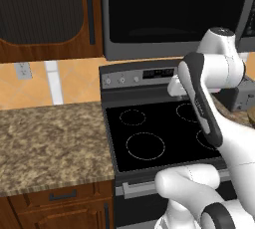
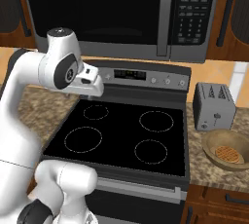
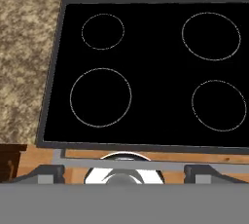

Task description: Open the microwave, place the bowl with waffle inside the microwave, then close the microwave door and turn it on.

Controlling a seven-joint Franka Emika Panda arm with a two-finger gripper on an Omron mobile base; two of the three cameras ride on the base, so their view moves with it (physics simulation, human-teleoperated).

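Speckled brown granite worktop [image 1: 50,143] flanks black stove [image 2: 121,138] with four ring marks. Microwave [image 2: 116,13] mounted above stove, door [image 2: 92,9] shut, keypad text too small to read. Bowl with waffle [image 2: 227,151] near worktop's right front edge, toaster [image 2: 213,106] just behind it. Gripper [image 3: 124,174] over stove front edge, holds nothing; opening: cannot tell.

The arm [image 2: 29,96] is glossy white with rounded, bulbous links (dark grey bands at the joints).
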